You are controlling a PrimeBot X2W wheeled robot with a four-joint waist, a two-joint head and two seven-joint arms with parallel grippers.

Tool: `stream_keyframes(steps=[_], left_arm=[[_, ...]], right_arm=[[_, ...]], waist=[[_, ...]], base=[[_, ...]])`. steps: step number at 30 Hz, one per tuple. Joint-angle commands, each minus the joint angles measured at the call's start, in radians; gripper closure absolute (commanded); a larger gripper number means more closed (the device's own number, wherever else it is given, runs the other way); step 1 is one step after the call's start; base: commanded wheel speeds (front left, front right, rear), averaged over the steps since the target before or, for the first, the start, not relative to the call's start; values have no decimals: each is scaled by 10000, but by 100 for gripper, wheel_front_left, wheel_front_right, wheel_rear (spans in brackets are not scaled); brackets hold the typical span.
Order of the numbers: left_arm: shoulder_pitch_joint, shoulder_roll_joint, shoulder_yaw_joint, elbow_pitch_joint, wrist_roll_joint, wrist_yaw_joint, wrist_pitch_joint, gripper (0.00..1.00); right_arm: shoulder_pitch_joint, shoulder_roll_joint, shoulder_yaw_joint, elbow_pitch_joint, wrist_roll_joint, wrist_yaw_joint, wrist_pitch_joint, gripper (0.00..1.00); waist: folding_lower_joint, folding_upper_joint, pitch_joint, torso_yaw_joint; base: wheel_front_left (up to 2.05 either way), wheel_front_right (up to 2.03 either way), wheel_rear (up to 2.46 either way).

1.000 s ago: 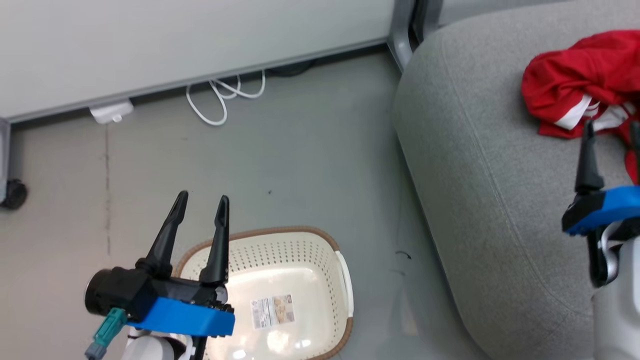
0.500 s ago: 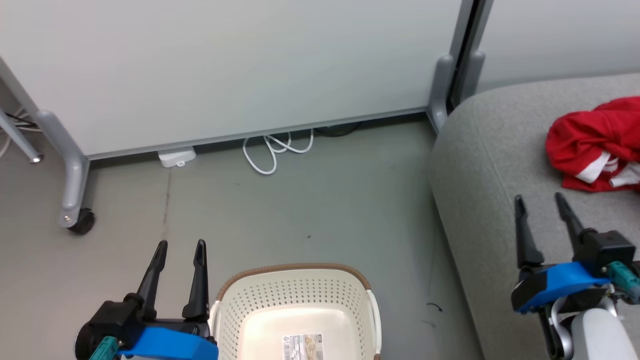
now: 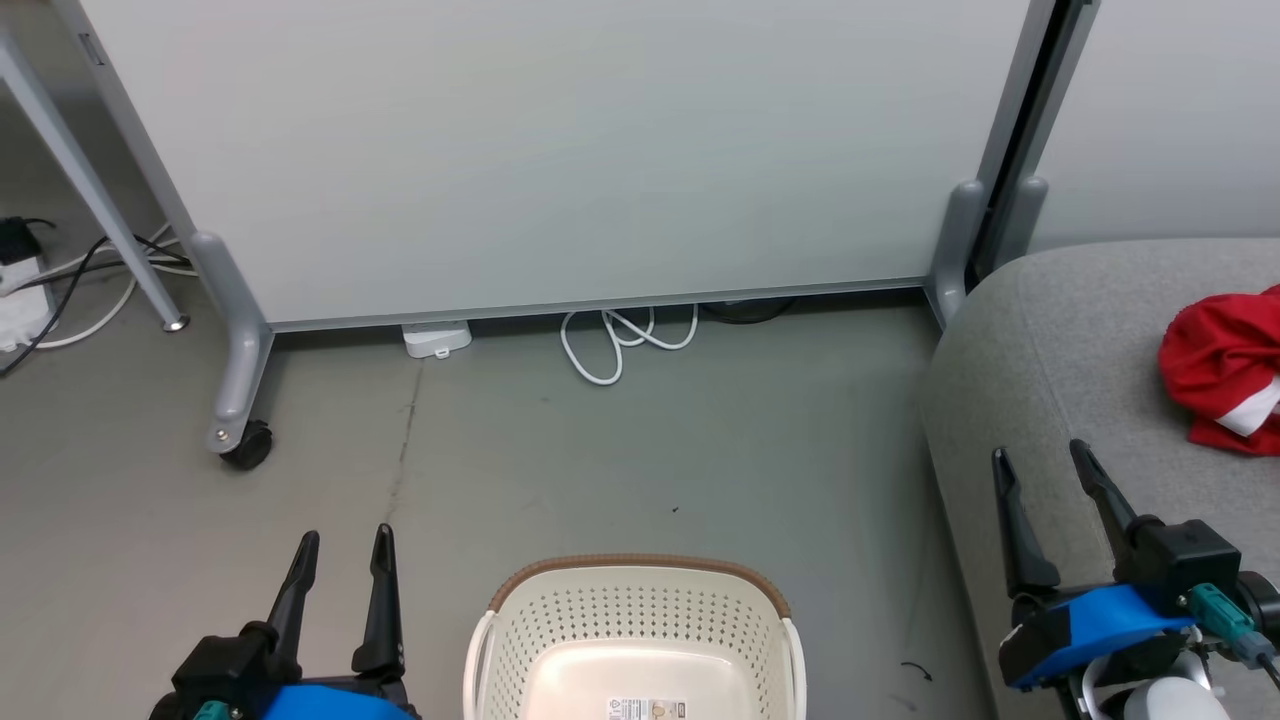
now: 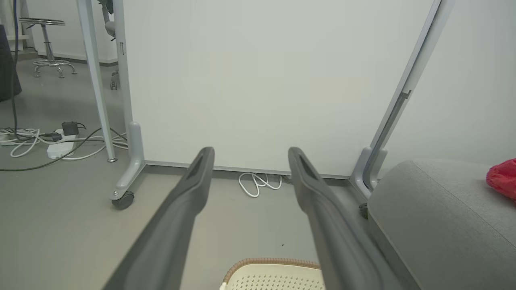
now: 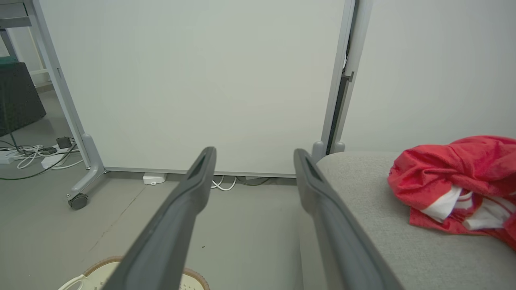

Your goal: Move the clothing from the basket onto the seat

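Where the clothing lies: red-and-white clothing (image 3: 1225,375) is bunched on the grey seat (image 3: 1050,350), at the right edge of the head view.
Basket: the cream basket (image 3: 640,620) stands on the floor (image 3: 700,450) between the two grippers, its bottom label showing.
Left gripper (image 3: 346,535): fingers apart, holding nothing, just left of the basket.
Right gripper (image 3: 1038,450): fingers apart, holding nothing, over the seat's front edge.
In the way: bare seat fabric lies between right gripper and clothing.
Around: a coiled white cable (image 3: 625,340), a white adapter (image 3: 436,338), a caster (image 3: 247,445), a power strip (image 3: 15,310).
Room: pale partition panel (image 3: 560,150) on a grey wheeled frame.
Since a second ago: the camera has moved. The right gripper, then at the clothing's edge, is well apart from it. The left gripper, then over the basket's rim, is beside it.
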Motion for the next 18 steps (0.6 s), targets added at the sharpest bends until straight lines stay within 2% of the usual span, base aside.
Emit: stream_keyframes(steps=[1,18], left_arm=[[101,7,75,66,31,6,-47,0],[153,-63,218,239,11,-13,-47,0]], right_arm=[[211,5,50,-84,78,1,-15,0],[417,6,172,-150,437,3,42,0]], waist=[[2,-1,-26,59],[2,-1,-45,74]], base=[[0,0,0],[0,0,0]])
